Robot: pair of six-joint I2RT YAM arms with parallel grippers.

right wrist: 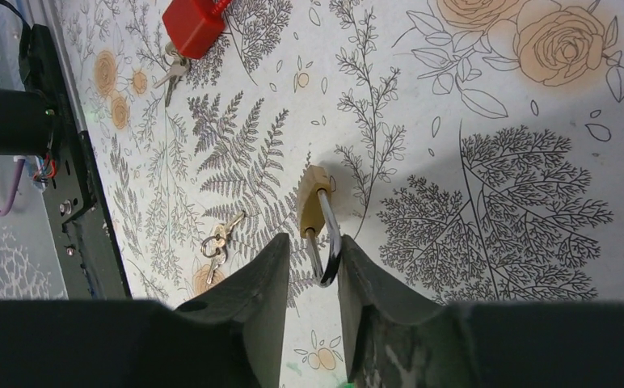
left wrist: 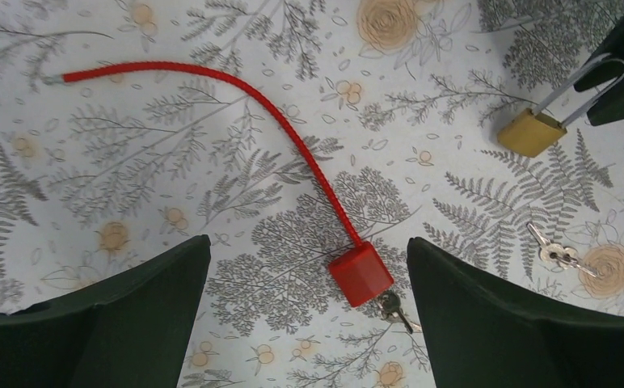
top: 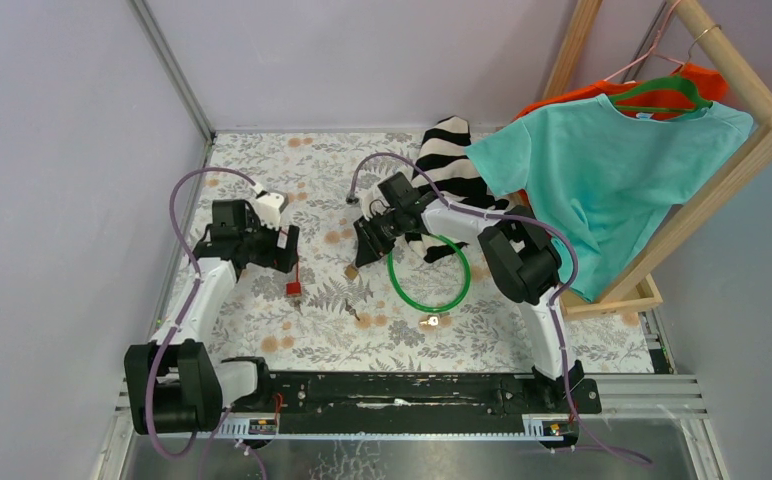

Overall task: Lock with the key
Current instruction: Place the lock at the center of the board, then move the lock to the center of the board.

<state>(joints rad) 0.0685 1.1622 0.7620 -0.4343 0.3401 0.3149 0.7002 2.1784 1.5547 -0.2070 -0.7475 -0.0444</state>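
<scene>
My right gripper (right wrist: 313,240) has its fingers slightly apart, with the shackle of the brass padlock (right wrist: 315,202) loose between them and its body resting on the flowered table (right wrist: 495,121). My left gripper (left wrist: 307,242) gapes wide and empty over the red cable lock (left wrist: 361,275), which has a key (left wrist: 394,309) in its base. I judge I'm positioning the padlock. Next I must pinch the red cable lock, which calls for a fine grasp.

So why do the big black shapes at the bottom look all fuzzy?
Left wrist view: the black pincer fingers sit too near the lens, so they blur, while the red cube-shaped cable lock looks sharp. Right wrist view: same fuzzy fingers; the small brass padlock casts a soft shadow on the flowery cloth.
</scene>
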